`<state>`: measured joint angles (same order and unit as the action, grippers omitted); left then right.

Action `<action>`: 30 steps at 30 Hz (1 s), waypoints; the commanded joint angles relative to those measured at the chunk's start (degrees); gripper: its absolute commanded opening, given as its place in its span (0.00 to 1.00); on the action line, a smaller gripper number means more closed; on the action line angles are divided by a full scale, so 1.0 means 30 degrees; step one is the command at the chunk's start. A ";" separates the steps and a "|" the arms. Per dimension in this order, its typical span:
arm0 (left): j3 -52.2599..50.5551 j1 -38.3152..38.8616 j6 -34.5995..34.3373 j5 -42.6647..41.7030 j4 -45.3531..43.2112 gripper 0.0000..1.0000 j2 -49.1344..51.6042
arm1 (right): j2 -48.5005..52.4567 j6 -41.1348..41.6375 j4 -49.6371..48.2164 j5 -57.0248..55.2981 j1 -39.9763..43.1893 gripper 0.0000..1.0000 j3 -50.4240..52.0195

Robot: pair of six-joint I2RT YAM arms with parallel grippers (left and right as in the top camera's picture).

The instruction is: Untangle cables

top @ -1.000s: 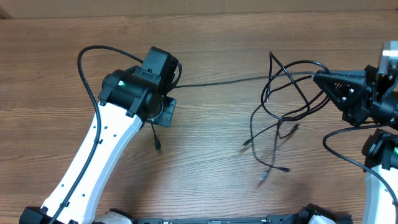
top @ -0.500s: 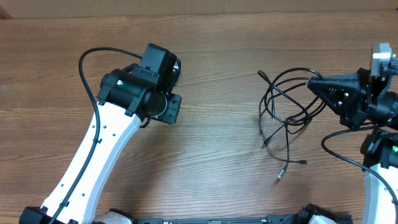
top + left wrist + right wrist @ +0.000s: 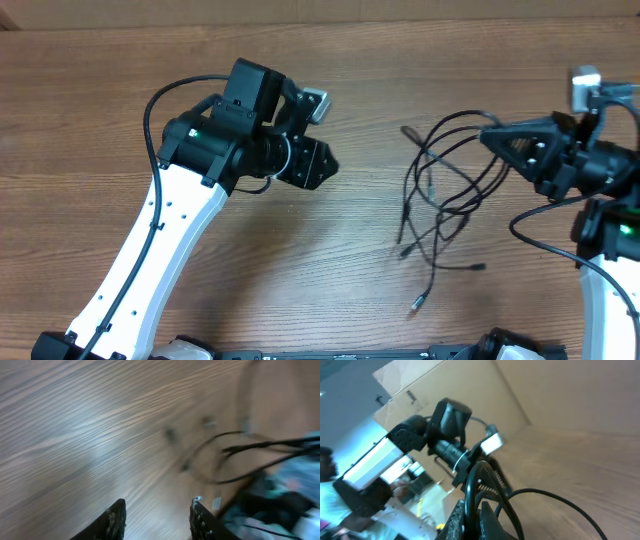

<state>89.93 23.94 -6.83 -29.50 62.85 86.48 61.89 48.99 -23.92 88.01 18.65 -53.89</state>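
Observation:
The cables [image 3: 440, 205] are a tangle of thin black cords hanging from my right gripper [image 3: 487, 138], which is shut on several strands near the top of the bundle. Loose plug ends trail at the lower left [image 3: 405, 250] and bottom [image 3: 418, 298]. In the right wrist view the jaws [image 3: 476, 512] pinch a black cord [image 3: 545, 494]. My left gripper [image 3: 325, 165] points right toward the bundle, apart from it, open and empty. In the left wrist view its fingers [image 3: 157, 517] frame bare wood, with the blurred cables [image 3: 230, 452] ahead.
The wooden table [image 3: 330, 270] runs across the whole view. The left arm's white link [image 3: 150, 260] crosses the lower left. The right arm's base [image 3: 610, 250] stands at the right edge, with its own thicker black wiring.
One second ago a cord was stretched between my left gripper and the bundle. The left gripper has let it go and turned to face right. The bundle has swung leftward under the right gripper.

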 commanded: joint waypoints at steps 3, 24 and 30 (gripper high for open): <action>-0.0022 -0.0044 0.0430 -0.4364 -0.1180 0.43 -0.0015 | 0.0430 -0.1792 0.0219 0.0627 -0.2244 0.04 -0.0270; -0.0007 -0.0044 0.4422 -0.4532 -0.2783 0.52 -0.0015 | 0.2885 -0.2361 0.0306 0.0627 -0.4860 0.04 -0.0270; -0.0007 -0.0044 0.5843 -0.4539 -0.3126 0.52 -0.0015 | 0.2885 -0.2368 0.0233 0.0554 -0.5581 0.04 -0.0270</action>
<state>89.91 23.94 5.23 -42.24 53.93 86.48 70.52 42.13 -22.92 88.05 2.81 -53.89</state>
